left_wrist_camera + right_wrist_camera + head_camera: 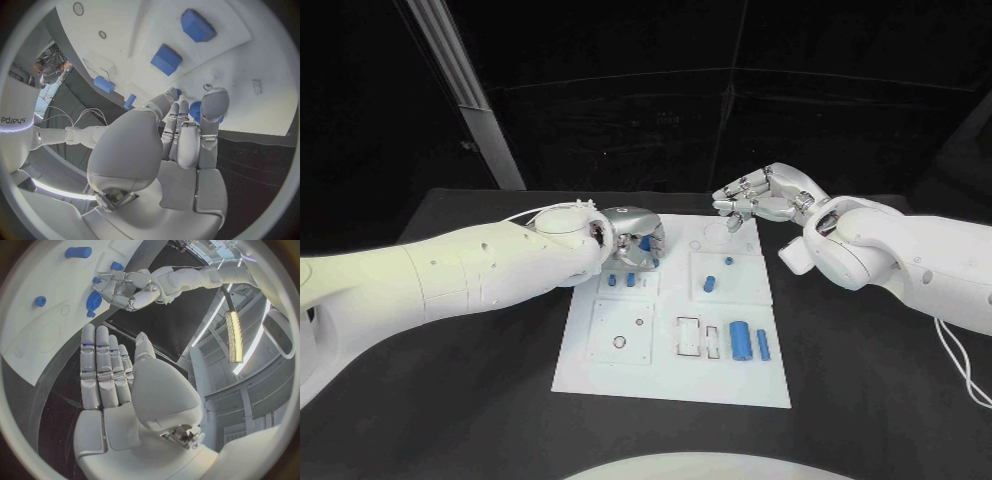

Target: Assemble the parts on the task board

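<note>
Looking down from the head view, the white task board (pixel 672 345) lies in the middle of the black table (pixel 862 400), and the left hand (pixel 632 240) is lowered onto the board's far left part, its fingers pointing down among small blue parts (pixel 627 281) that stand just beneath it. Whether it has hold of any of them cannot be told from here. More blue parts lie on the board: a short one (pixel 711 283) with a smaller piece (pixel 728 263) beside it in the far right panel, and two long ones (pixel 740 341) side by side near the right edge of the near half. The right hand (pixel 764 198) hovers above the board's far right corner, its fingers loosely curled and apart with nothing in them. From the left wrist view, the left hand (pixel 181 135) has its fingers (pixel 214 107) stretched close together toward the board (pixel 219 65), their tips at a blue part (pixel 199 111) that is mostly hidden behind them; a grip cannot be made out. Two blue blocks (pixel 166 59) lie farther along the board, apart from the fingers. From the right wrist view, the right hand (pixel 115 390) shows straight fingers (pixel 103 365) side by side, holding nothing, raised clear of the board (pixel 37 340); the left hand (pixel 122 290) rests on the board beyond, with blue parts (pixel 78 252) around it.
</note>
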